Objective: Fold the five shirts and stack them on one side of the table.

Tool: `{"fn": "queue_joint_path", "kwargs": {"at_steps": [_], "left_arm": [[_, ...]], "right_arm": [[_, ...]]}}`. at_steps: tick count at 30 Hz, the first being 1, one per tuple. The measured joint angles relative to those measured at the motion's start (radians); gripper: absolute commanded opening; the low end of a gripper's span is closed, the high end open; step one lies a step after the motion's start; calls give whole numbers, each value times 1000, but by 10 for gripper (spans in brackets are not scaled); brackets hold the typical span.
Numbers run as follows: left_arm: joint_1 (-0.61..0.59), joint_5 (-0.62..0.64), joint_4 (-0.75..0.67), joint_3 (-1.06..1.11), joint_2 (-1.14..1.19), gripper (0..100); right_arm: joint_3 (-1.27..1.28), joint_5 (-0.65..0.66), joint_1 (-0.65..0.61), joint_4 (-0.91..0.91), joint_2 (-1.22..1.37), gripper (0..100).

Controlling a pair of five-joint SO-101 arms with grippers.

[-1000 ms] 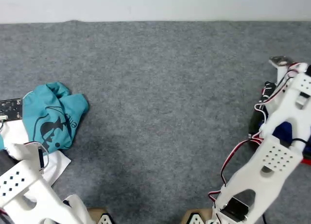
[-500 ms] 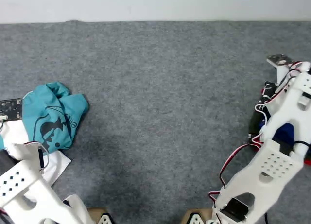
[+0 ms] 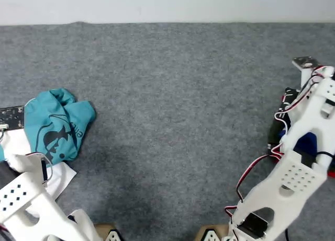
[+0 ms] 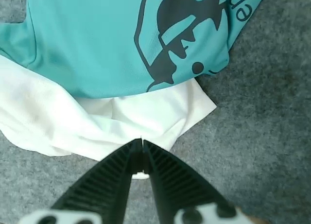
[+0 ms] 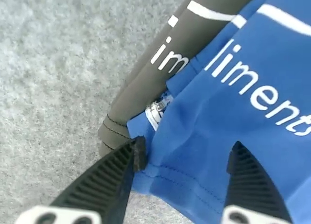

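A crumpled teal shirt [image 3: 57,123] with a dark print lies at the table's left edge, on top of a white shirt [image 3: 62,177]. My left arm [image 3: 23,196] stays low at the front left. The left gripper [image 4: 142,147] is shut, its tips over the edge of the white shirt [image 4: 97,124], just short of the teal shirt [image 4: 107,44]. My right arm [image 3: 306,147] stands at the right edge. The right gripper [image 5: 189,156] is open over the hem of a blue shirt [image 5: 233,112] with white lettering. That shirt overlaps a dark grey shirt [image 5: 194,34].
Grey carpet-like cloth [image 3: 178,105] covers the table, and its wide middle is bare. A small dark circuit board [image 3: 11,115] sits at the far left edge. Red and white cables [image 3: 251,173] hang along the right arm.
The right arm has shifted slightly at the table's right edge. The left arm and the shirts on the left have not moved.
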Motion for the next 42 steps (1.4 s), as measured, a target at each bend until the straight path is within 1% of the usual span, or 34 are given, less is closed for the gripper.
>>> {"fn": "queue_joint_path", "kwargs": {"at_steps": [3, 5, 8, 11, 15, 16, 20, 27, 33, 38, 42], "left_arm": [[0, 0, 0, 25, 0, 6], [0, 0, 0, 40, 0, 6], [0, 2, 0, 46, 0, 6], [0, 2, 0, 46, 0, 6], [0, 2, 0, 46, 0, 6], [0, 2, 0, 46, 0, 6], [0, 2, 0, 46, 0, 6], [0, 2, 0, 46, 0, 6], [0, 2, 0, 46, 0, 6], [0, 2, 0, 46, 0, 6], [0, 2, 0, 46, 0, 6]], "right_arm": [[-2, 0, 0, -8, 0, 260], [-23, -15, 0, -31, 0, 213], [-60, -72, 0, -107, 0, 144], [-71, -120, 0, -203, 0, 174], [-71, -184, -32, -313, 0, 292], [-71, -199, -46, -334, 0, 300], [-71, -250, -81, -420, 48, 285], [-71, -262, -84, -571, 144, 253], [-71, -262, -83, -578, 163, 253], [-71, -262, -57, -588, 163, 253], [-72, -224, -48, -588, 198, 253]]}}
